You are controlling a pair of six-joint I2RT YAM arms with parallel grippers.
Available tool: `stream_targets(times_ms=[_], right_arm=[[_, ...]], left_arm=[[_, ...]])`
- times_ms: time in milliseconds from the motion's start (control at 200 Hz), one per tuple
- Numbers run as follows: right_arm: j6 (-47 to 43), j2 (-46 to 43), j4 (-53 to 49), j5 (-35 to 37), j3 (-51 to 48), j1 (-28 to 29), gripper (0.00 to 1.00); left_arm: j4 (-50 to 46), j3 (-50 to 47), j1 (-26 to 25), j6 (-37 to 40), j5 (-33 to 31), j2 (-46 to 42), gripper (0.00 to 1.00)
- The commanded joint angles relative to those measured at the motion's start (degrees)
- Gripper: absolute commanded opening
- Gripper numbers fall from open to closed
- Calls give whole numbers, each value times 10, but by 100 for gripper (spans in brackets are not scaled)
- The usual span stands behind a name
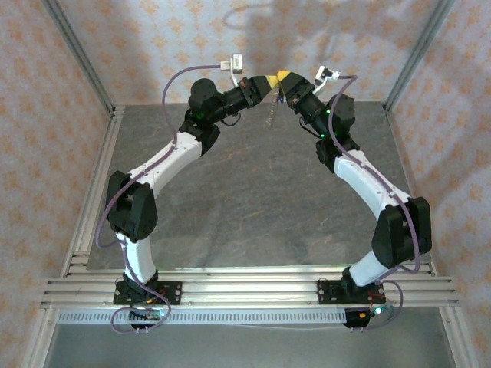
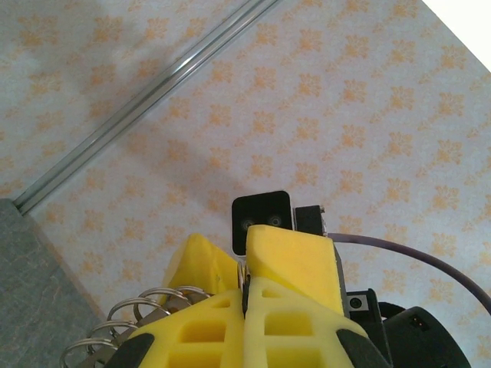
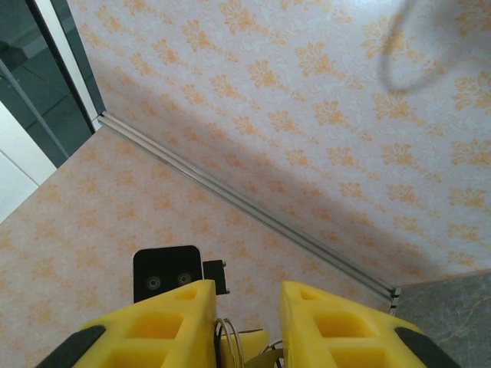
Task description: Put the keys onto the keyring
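Fig. Top view, largest to smallest. Walls (image 1: 153,46): pale paper w/ orange floral print, on three sides. Counter (image 1: 253,207): dark grey, stone-look. Frame rails (image 1: 245,290): aluminium, along near edge, carrying both bases. L arm (image 1: 165,161) and R arm (image 1: 368,184): white and black, each bowed outward, then angled in so the wrists meet high over the far-centre of the counter.

L end effector (image 1: 268,81): yellow fingers pressed together, no gap at the seam in L wrist view (image 2: 245,257), clamped on the keyring. R end effector (image 1: 285,77): tip to tip w/ the L one. In R wrist view (image 3: 245,299) its fingers stand a narrow way apart, w/ thin wire loops and a yellow L fingertip in the gap. Whether the R pads touch the wire cannot be told.

Keyring (image 1: 270,113): held up off the counter at the meeting point, a thin pale strand hanging just below both tips. L wrist view shows its metal coils (image 2: 146,318) fanning out at lower L of the shut fingers.
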Motion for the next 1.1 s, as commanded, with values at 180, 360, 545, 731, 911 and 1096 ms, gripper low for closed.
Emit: stream_targets(times_ms=[180, 360, 545, 731, 911, 1096], right_arm=[[-8, -38, 21, 1, -25, -10, 26], [-6, -38, 23, -1, -31, -12, 23], [-4, -31, 22, -18, -21, -12, 23], [-1, -20, 22, -30, -8, -11, 23], [-1, -18, 20, -31, -2, -10, 19], [-2, -16, 16, -34, 4, -10, 12]], left_arm=[[27, 3, -3, 7, -6, -33, 0], [26, 3, -3, 7, -5, -33, 0], [27, 4, -3, 6, -6, -31, 0], [26, 6, -4, 5, -6, -29, 0], [25, 7, -5, 7, -5, -29, 0], [24, 9, -6, 7, -3, -28, 0]])
